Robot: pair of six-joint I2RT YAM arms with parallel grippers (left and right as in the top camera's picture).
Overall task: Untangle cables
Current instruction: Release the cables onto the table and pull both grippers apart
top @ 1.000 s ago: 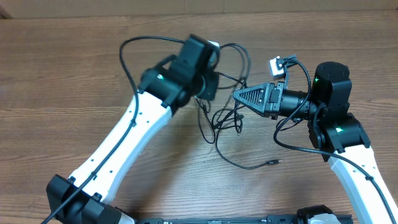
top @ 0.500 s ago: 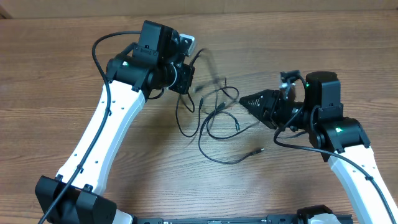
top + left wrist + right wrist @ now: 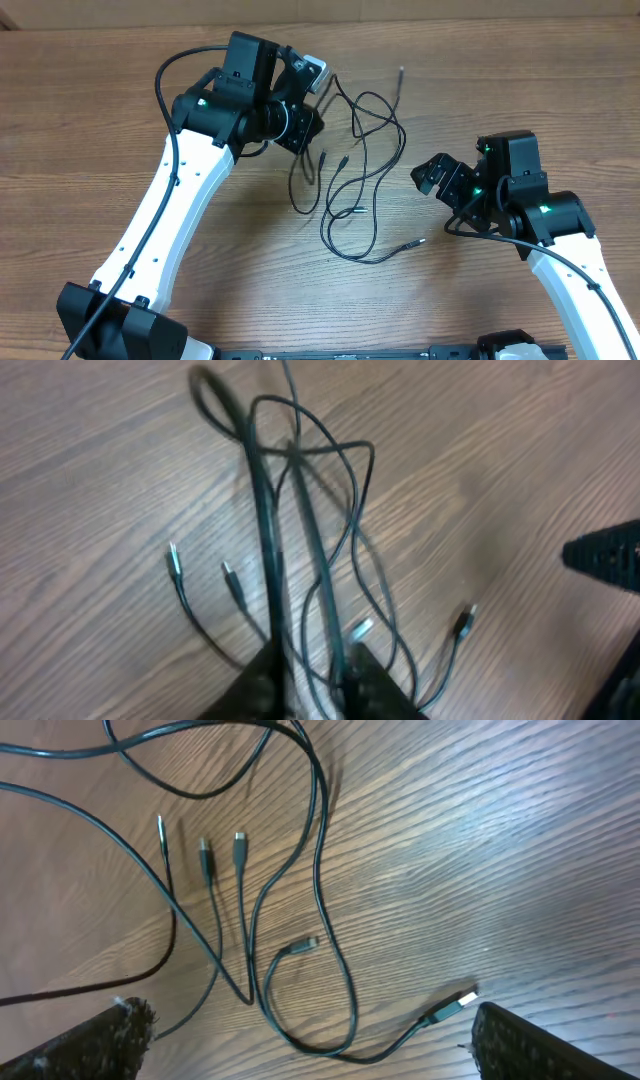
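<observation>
The counter (image 3: pixel 560 80) is brown wood. The left gripper (image 3: pixel 312 672) is a little bit open. A few strands run between its fingers, but it does not look like it is squeezing them. The right gripper (image 3: pixel 310 1025) is wide open and holds nothing. The cables (image 3: pixel 264 510) lie in loose loops between the two arms. I think they are thin, light and floppy. It may be best to grab one near a plug tip (image 3: pixel 418 242) and pull gently.

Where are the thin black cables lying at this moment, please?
In the overhead view, the thin black cables sprawl centrally between the left end effector and the open right end effector, closest to the left one.
</observation>
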